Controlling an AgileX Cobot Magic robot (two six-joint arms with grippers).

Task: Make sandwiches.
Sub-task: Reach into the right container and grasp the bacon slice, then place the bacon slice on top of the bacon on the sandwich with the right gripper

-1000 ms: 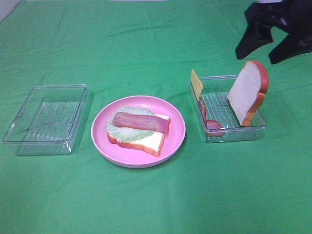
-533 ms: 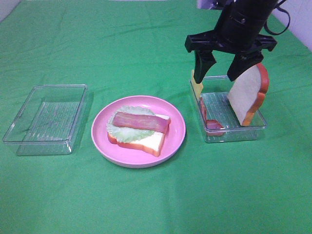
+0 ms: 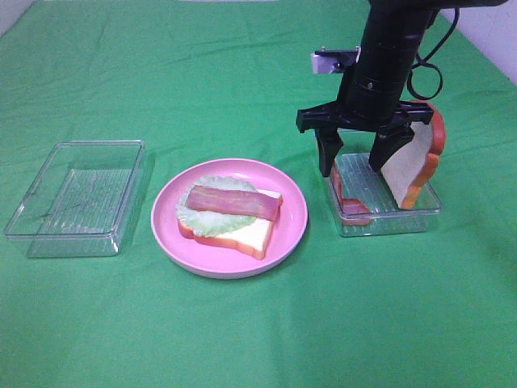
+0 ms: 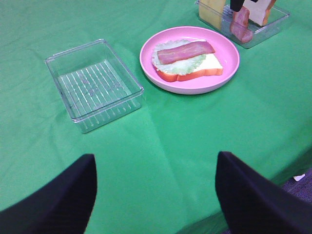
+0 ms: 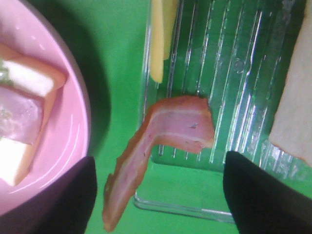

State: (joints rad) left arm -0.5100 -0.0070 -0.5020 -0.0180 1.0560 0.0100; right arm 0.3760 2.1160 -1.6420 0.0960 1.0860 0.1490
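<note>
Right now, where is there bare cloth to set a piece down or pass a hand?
Bare: the wide cloth strip in front of the pink plate and both trays, and the cloth behind the plate. The left tray holds nothing. Crowded: the right tray, with bacon, bread slice and the open right gripper over it.

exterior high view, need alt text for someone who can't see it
The right arm's open tool hangs over a clear tray holding a leaning bread slice and bacon strip. To its left, a pink plate holds an open sandwich; another clear tray sits farther left, all on green cloth.
</note>
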